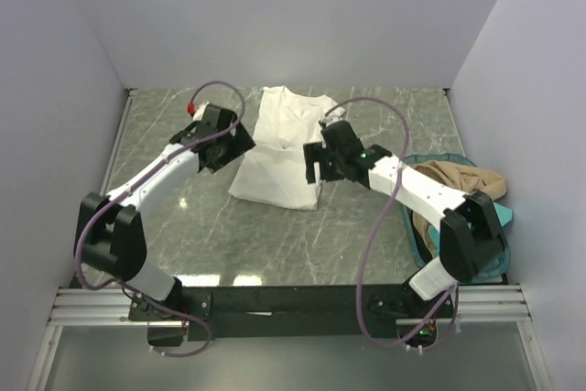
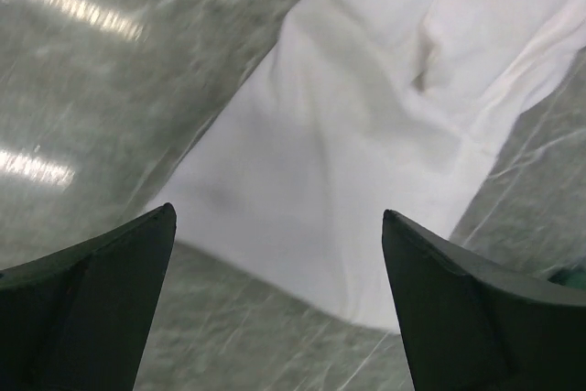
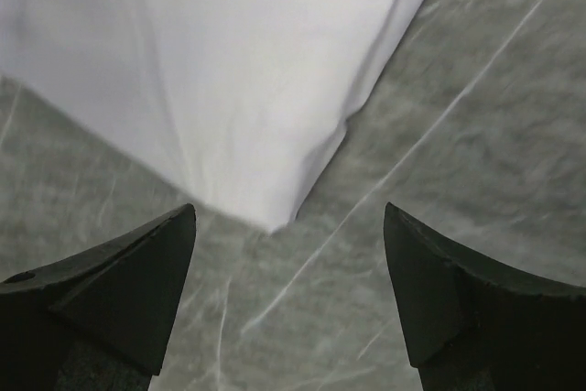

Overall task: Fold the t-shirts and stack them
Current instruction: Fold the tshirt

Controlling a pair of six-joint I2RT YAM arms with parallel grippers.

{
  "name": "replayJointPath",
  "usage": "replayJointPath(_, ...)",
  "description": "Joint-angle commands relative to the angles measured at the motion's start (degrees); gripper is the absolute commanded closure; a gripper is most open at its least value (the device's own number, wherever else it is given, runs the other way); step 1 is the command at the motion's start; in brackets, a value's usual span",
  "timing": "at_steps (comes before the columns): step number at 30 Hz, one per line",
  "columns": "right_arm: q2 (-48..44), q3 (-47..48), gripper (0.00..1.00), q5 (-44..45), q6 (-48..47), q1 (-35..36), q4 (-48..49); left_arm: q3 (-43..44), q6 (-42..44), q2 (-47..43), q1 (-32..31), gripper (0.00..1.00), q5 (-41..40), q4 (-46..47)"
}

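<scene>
- White t-shirt [image 1: 279,157] lies on the grey desk [image 1: 275,244], in the middle toward the far wall [image 1: 293,25]. It is narrowed to a long strip, neck end away and wider hem end toward the near edge.
- Left hand [image 2: 277,215] hovers over the hem's left corner, fingers spread wide and holding nothing. The right hand [image 3: 288,212] hovers over the right corner, likewise wide and empty.
- We judge the fold of this shirt about midway: the sides seem turned in, and the lengthwise fold is not yet made.
- The next move, we think, calls for both hands to drop onto the near corners, pinch together and carry the hem evenly toward the neck.
- Bare desk lies left, right and near of the shirt, while the neck end sits close to the far wall.
- Tan t-shirt [image 1: 458,176] sits in the teal basket [image 1: 411,226] at the right, so any swing that way must mind its rim.
</scene>
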Motion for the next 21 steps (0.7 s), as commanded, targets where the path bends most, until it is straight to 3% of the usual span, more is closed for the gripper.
replayJointPath(1,-4.43,-6.31,0.11,0.33,3.35,3.39,2.80,-7.71,-1.06,-3.75,-0.26,0.01,1.18,0.91)
replayJointPath(5,-5.76,-11.75,0.11,0.42,7.66,6.21,4.64,-16.49,-1.76,-6.57,-0.09,0.02,3.55,3.71)
replayJointPath(8,-4.97,-13.61,0.12,-0.98,9.68,7.18,7.10,-20.54,-2.29,-6.57,0.17,0.08,6.01,6.87)
replayJointPath(21,3.11,-13.17,0.29,-0.63,11.89,7.36,9.04,-21.53,-2.29,0.98,2.46,0.51,9.00,9.87)
